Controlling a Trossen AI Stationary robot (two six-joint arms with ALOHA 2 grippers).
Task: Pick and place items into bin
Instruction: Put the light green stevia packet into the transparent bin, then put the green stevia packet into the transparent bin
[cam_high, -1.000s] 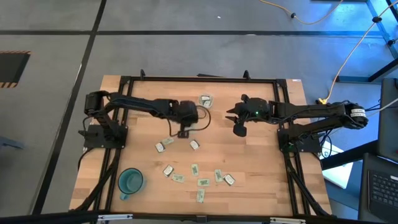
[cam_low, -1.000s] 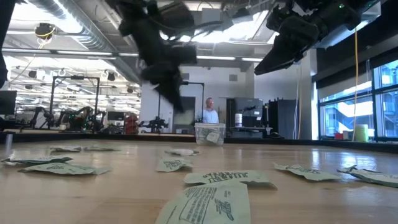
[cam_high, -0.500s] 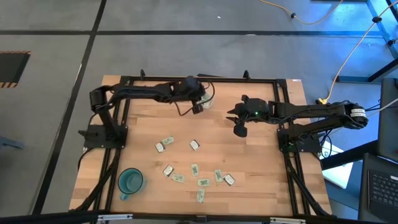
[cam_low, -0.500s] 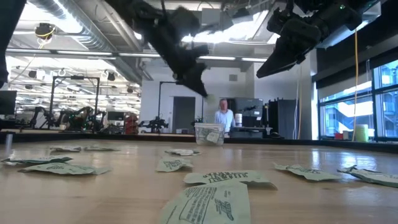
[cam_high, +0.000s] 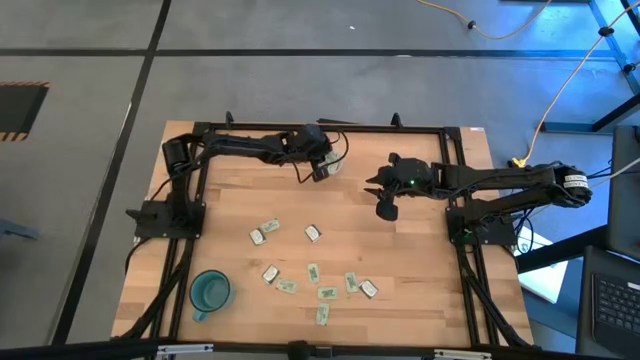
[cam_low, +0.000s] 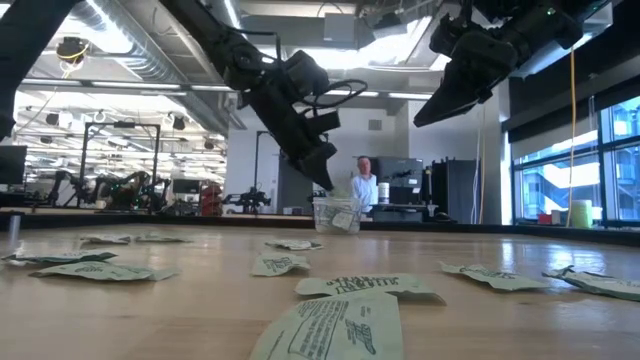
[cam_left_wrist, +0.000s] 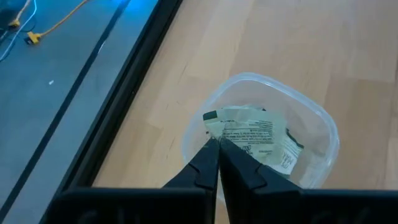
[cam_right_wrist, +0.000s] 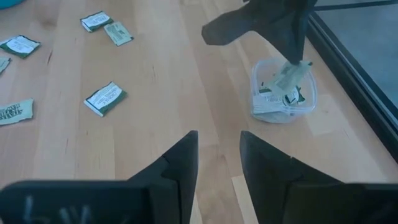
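The clear bin (cam_high: 331, 160) stands near the table's far edge; it also shows in the low view (cam_low: 337, 215) and the right wrist view (cam_right_wrist: 283, 111). My left gripper (cam_left_wrist: 217, 144) hangs over the bin (cam_left_wrist: 326, 140), shut on a pale packet (cam_left_wrist: 252, 132). Other packets (cam_right_wrist: 268, 106) lie inside the bin. Several more lie flat on the wood at mid-table and toward the near edge, among them two (cam_high: 265, 232) (cam_high: 313, 233). My right gripper (cam_right_wrist: 217, 155) hovers open, well above the table to the bin's right (cam_high: 385, 208). My left gripper pinches the packet by one edge near a corner (cam_left_wrist: 214, 129), between its two fingertips. The fingers slant down from above and from the table's left. The packet (cam_right_wrist: 291, 76) hangs tilted below them, its lower end inside the bin's rim; whether it rests on the packets there, I cannot tell.
A teal cup (cam_high: 210, 291) stands at the near left. Loose packets (cam_high: 326, 293) are scattered across the near half. The dark frame rail (cam_high: 320, 128) runs just behind the bin. Bare wood (cam_high: 420, 250) lies below the right arm.
My left gripper has swung from mid-table toward the far edge, over the bin, staying shut. The right arm has kept still, and the packets on the table have not moved.
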